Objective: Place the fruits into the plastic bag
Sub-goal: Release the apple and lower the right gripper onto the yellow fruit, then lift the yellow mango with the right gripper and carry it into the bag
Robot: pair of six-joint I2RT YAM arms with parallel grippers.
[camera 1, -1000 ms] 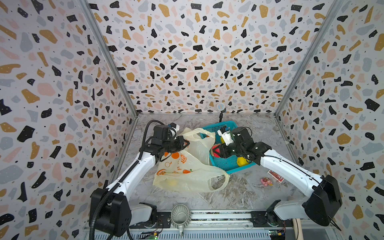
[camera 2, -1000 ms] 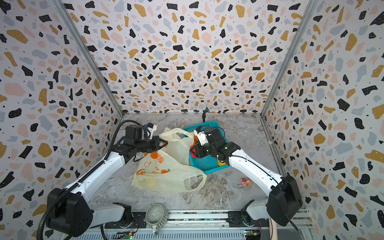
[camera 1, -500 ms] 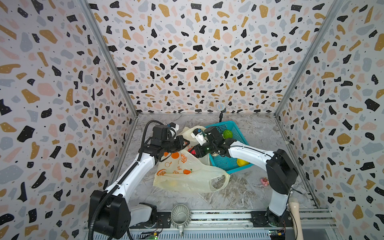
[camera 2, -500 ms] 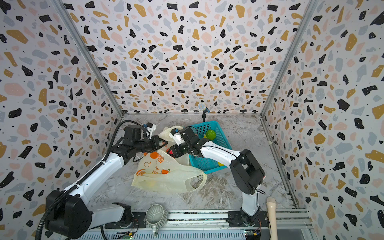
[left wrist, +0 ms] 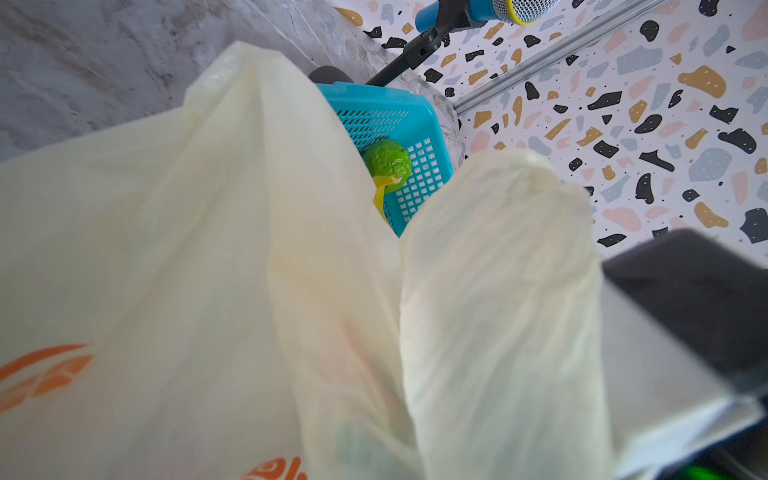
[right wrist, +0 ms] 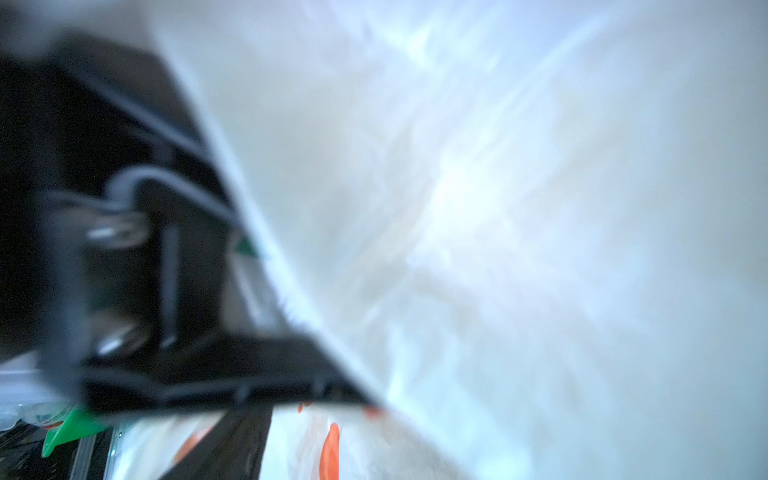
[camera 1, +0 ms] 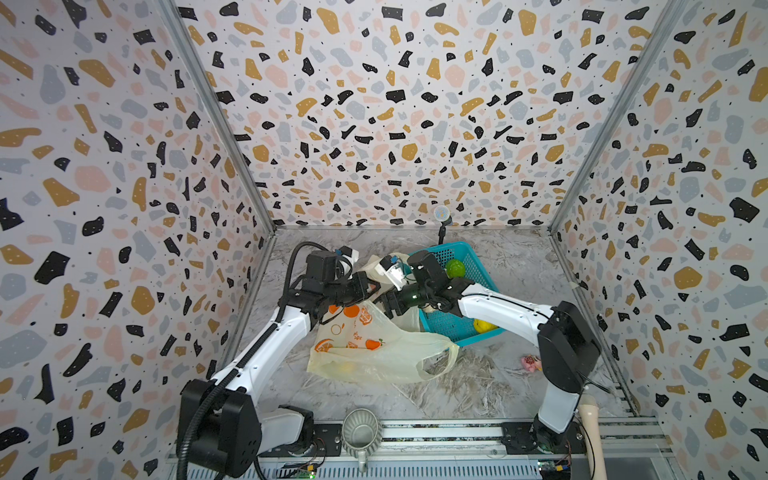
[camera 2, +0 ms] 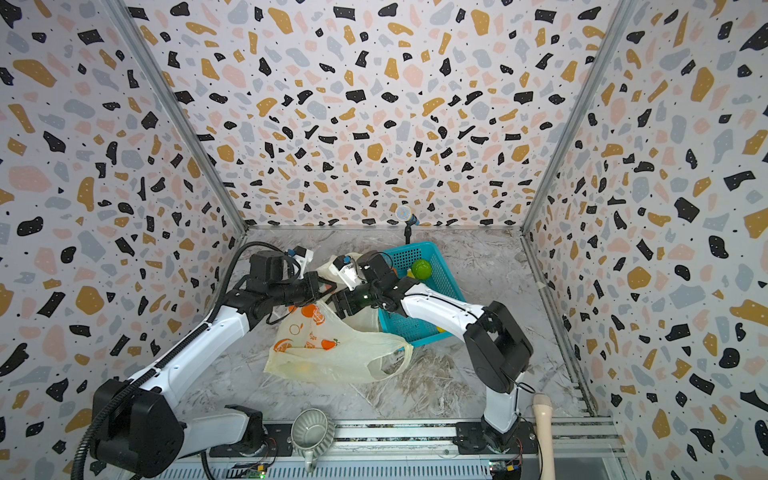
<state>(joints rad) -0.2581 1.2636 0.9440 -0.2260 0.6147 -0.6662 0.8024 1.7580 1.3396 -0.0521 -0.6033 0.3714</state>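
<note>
Finds the plastic bag (camera 1: 374, 353) slumped mid-bench, lower body flat on the marbled bench (camera 1: 519, 266), upper edge lifted toward the rear. Holds that lifted edge in the left pincer (camera 1: 368, 289), jaws together on the film just above the printed oranges. Meets the right pincer (camera 1: 388, 306) almost nose to nose there, stretched across the teal basket (camera 1: 465, 332) with its tip at the bag's mouth. Holds the right pincer's jaws wide apart. Sets the bag's right side against the basket's left wall. Shows a green fruit (camera 1: 455, 268) at the basket's rear and a yellow fruit (camera 1: 482, 325) by its front corner. Leaves open bench between the bag's front edge and the front rail (camera 1: 436, 430), and a wide stretch right of the basket, broken by a small pink thing (camera 1: 530, 362) beside the right arm's elbow. Leaves only a narrow strip on the left, between the left arm and the side wall.
</note>
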